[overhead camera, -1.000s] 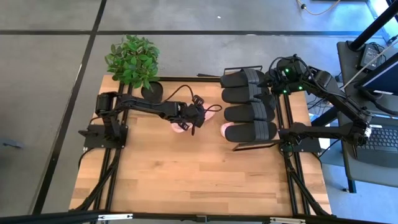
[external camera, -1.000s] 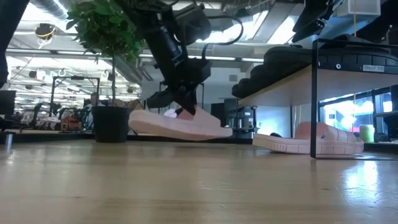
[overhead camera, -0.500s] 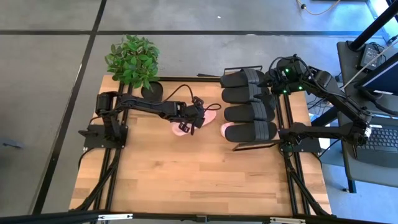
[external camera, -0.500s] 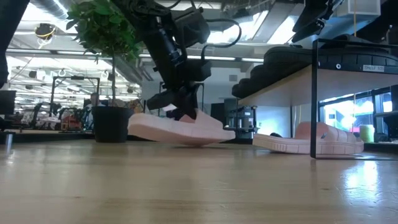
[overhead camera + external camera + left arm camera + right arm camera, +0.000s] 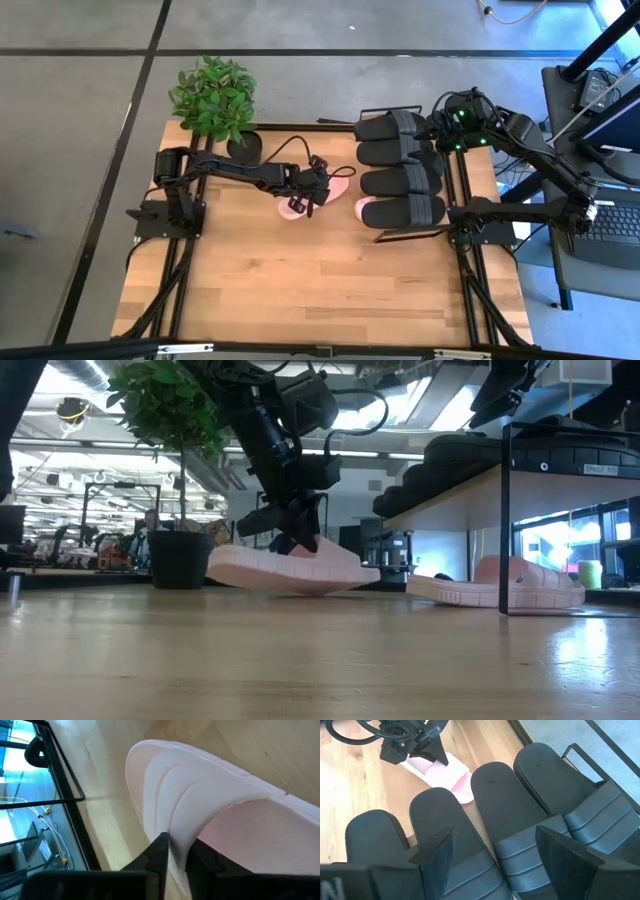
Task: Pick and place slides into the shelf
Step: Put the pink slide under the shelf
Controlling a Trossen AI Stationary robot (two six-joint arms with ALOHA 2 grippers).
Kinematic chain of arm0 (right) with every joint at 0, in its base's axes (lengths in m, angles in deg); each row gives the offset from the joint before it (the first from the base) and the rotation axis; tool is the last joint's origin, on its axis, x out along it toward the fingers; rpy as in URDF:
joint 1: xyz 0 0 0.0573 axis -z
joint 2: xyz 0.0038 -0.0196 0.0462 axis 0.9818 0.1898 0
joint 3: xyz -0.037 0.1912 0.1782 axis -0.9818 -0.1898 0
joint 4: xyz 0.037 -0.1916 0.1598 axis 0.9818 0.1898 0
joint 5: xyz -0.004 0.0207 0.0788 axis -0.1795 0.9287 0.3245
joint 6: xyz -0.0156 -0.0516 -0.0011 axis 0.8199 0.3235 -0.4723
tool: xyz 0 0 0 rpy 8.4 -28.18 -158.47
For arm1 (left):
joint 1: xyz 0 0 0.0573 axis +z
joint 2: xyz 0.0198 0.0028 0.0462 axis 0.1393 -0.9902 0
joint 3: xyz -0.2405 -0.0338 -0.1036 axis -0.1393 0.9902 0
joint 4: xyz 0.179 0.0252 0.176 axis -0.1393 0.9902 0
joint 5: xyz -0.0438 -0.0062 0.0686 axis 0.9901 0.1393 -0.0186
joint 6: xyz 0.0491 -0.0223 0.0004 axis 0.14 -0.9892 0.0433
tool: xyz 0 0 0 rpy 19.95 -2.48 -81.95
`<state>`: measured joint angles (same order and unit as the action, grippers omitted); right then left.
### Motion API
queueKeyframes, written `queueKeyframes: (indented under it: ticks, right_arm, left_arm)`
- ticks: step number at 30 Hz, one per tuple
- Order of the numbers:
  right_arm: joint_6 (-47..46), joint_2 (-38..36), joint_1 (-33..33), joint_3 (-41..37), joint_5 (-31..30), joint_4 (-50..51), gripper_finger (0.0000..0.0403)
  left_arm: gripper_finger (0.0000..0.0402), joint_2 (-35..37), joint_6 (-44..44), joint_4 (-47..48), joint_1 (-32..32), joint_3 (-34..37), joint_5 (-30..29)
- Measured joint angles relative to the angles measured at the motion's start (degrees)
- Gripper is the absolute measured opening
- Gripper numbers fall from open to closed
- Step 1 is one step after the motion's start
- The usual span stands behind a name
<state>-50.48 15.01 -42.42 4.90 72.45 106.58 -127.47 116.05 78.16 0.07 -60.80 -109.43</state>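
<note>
While I watch from above, my left hand sits near the middle of the surface, right over a pale pink slide that is tilted with one end off the wood between the potted plant and the shelf. From the left wrist view I see the two fingers standing either side of the slide's wide strap, one outside it and one tucked under it, close against the strap; whether they press it or have slackened I cannot tell. In the low view the slide's sole is tilted, its left end off the surface, with the hand reaching down onto its strap.

On top of the shelf I count four black slides laid side by side, and a second pink slide lies on the surface below the shelf board, partly hidden from overhead.

My right hand hangs above the far end of the shelf with its fingers spread wide, holding nothing, the black slides just under it.
</note>
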Motion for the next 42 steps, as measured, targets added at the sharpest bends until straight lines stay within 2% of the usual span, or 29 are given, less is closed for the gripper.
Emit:
queueKeyframes:
  ticks: [8,11,15,19,24,29,33,36,42]
  right_arm:
    - [0.0,0.0,0.0,0.0,0.0,0.02,0.0275]
    - [0.0,0.0,0.0,0.0,0.0,0.02,0.0275]
    - [-0.24,0.0,0.0,0.0,0.02,0.05,0.0275]
    - [-0.22,0.0,0.0,0.0,0.02,0.07,0.0275]
    - [-0.22,0.0,-0.02,0.0,0.04,0.07,0.0275]
    - [-0.23,0.0,-0.04,0.0,0.07,0.07,0.0275]
    - [-0.24,0.0,-0.04,0.0,0.07,0.08,0.0275]
    - [-0.24,0.0,-0.04,0.0,0.07,0.17,0.0275]
    - [-0.2,0.0,-0.04,0.0,0.11,1.31,0.0275]
  left_arm:
    - [0.0122,0.02,-0.06,0.31,0.0,0.0,-0.35]
    - [0.014,0.02,-1.37,0.29,-0.57,0.0,-3.16]
    - [0.0149,0.11,-8.2,0.28,-2.08,0.0,-8.55]
    - [0.015,2.64,-19.38,0.33,-3.57,0.0,-10.32]
    - [0.015,10.15,-36.85,0.92,-5.21,0.0,-10.4]
    - [0.015,18.53,-65.99,2.19,-5.18,-0.02,-9.41]
    - [0.015,23.38,-88.4,2.19,-5.36,-0.05,-1.43]
    - [0.015,25.58,-95.2,1.76,-6.43,-0.07,3.76]
    - [0.015,26.14,-100.67,-0.03,-10.06,-0.07,5.08]
